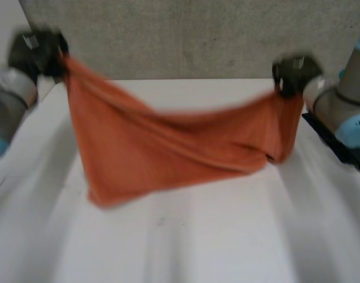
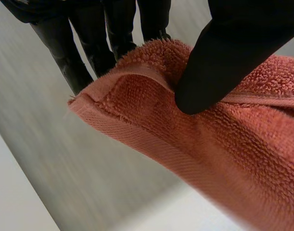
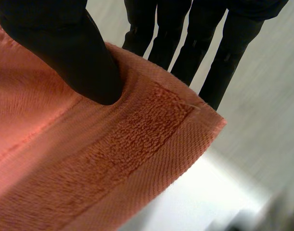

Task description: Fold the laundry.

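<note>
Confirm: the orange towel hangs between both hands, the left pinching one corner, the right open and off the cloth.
Wrong on the right hand: the right wrist view shows it pinching the towel at its other corner too. The left hand does pinch its corner.

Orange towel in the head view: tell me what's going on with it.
The robot holds the orange towel up over the white table, one top corner in each hand. The left hand pinches one corner and the right hand the other, thumb against fingers. The towel sags in the middle between them, and its lower edge hangs down toward the table. It is not yet laid down in a fold.
</note>
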You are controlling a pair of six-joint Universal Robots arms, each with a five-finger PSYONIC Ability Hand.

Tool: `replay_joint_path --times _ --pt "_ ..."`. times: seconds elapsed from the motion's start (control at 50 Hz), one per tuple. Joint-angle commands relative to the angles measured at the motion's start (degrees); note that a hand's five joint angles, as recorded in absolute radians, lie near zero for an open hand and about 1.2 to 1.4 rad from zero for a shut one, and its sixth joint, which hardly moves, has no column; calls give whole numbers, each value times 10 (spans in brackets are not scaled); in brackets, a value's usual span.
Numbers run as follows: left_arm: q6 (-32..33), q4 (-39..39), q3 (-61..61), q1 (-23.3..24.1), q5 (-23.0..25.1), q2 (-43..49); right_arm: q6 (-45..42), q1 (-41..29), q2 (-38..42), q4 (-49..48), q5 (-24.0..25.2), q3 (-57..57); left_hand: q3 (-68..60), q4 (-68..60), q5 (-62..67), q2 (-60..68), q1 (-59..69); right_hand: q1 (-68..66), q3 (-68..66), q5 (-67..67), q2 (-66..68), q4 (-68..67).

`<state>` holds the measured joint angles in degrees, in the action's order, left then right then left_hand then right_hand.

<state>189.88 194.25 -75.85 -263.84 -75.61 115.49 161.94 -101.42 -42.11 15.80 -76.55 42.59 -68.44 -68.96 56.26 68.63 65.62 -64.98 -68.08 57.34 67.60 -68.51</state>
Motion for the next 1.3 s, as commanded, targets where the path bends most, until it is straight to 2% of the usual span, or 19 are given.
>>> replay_joint_path --times 0.02,0.04,0.06,0.12,0.26,0.4,0.48,0.64,0.72,0.78,0.8,0.86,0.88,0.92,0.96,1.0,1.08,1.2,1.3 --pt "-50 157 210 3 -66 1 -30 -32 -97 -419 -43 -15 -116 -110 137 114 144 -150 -119 127 124 -115" --pt "-64 194 220 1 -80 -2 -16 -33 -119 -516 -43 21 -116 -110 137 114 144 -150 -119 127 124 -115" --pt "-69 211 223 1 -86 -3 -10 -32 -127 -562 -42 35 -116 -110 137 114 144 -150 -119 127 124 -115" --pt "-81 255 221 -8 -106 -11 9 -25 -145 -628 -40 74 -116 -110 137 114 144 -150 -119 127 124 -115" --pt "-98 191 142 -23 -81 -24 32 -18 -124 -517 -33 71 -116 -110 137 114 144 -150 -119 127 124 -115" --pt "-93 191 -11 -21 -38 -17 35 -17 -85 -440 23 114 -116 -110 137 114 144 -150 -119 127 124 -115" --pt "-71 202 -86 -19 -24 10 16 -18 -60 -414 44 157 -116 -110 137 114 144 -150 -119 127 124 -115" --pt "24 178 -179 -24 9 47 -99 -17 -39 -344 47 228 -116 -110 137 114 144 -150 -119 127 124 -115" --pt "58 101 -221 -32 23 12 -176 -16 -65 -240 47 262 -116 -110 137 114 144 -150 -119 127 124 -115" --pt "94 -18 -248 -38 31 -37 -264 -14 -98 -120 32 297 -116 -110 137 114 144 -150 -119 127 124 -115" --pt "120 -90 -257 -41 34 -62 -318 -11 -117 -50 9 320 -116 -110 137 114 144 -150 -119 127 124 -115" --pt "173 -207 -269 -47 32 -95 -396 -3 -151 63 -50 362 -116 -110 137 114 144 -150 -119 127 124 -115" --pt "214 -283 -275 -55 28 -111 -433 0 -176 129 -89 396 -116 -110 137 114 144 -150 -119 127 124 -115" --pt "255 -354 -279 -66 24 -126 -455 3 -202 159 -114 426 -116 -110 137 114 144 -150 -119 127 124 -115" --pt "316 -438 -280 -83 23 -138 -464 3 -230 137 -110 455 -116 -110 137 114 144 -150 -119 127 124 -115" --pt "348 -468 -274 -92 27 -145 -467 3 -246 113 -101 463 -116 -110 137 114 144 -150 -119 127 124 -115" --pt "359 -454 -258 -92 38 -146 -463 1 -267 85 -83 465 -116 -110 137 114 144 -150 -119 127 124 -115" --pt "280 -367 -218 -56 33 -125 -408 -15 -226 48 -73 419 -116 -110 137 114 144 -150 -119 127 124 -115" --pt "230 -267 -171 -32 1 -79 -370 -19 -170 -17 -85 356 -116 -110 137 114 144 -150 -119 127 124 -115"
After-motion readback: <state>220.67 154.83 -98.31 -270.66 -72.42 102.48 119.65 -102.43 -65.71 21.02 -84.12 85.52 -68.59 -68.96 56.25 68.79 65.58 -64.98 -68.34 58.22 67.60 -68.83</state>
